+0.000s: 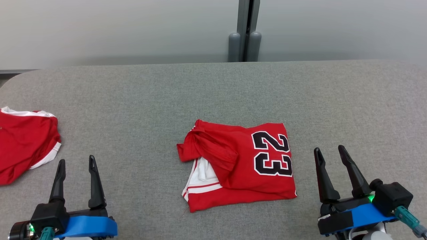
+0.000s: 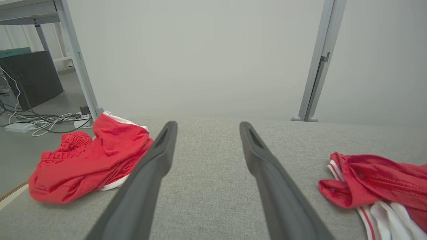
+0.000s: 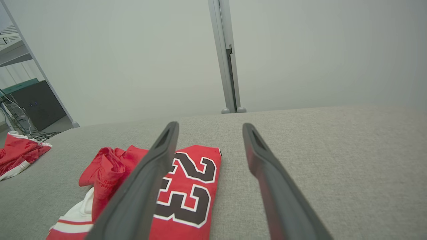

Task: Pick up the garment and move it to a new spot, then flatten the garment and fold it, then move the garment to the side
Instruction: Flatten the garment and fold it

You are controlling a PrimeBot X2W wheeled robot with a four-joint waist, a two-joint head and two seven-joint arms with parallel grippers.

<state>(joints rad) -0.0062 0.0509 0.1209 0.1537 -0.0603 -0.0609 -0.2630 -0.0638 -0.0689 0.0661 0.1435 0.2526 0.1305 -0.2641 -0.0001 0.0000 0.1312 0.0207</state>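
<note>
left hand (image 1: 76, 159) hovers at the near left of the grey tabletop (image 1: 213, 90), fingers spread wide and holding nothing; right hand (image 1: 329, 148) at the near right is just as wide open and empty. the folded red garment (image 1: 240, 166) with a black 23 lies flat between them, nearer the right hand, touching neither. a second red garment (image 1: 23, 143) lies crumpled at the tabletop's left edge.

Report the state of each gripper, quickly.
Left gripper: open, holding nothing.
Right gripper: open, holding nothing, clear of the folded jersey.
</note>
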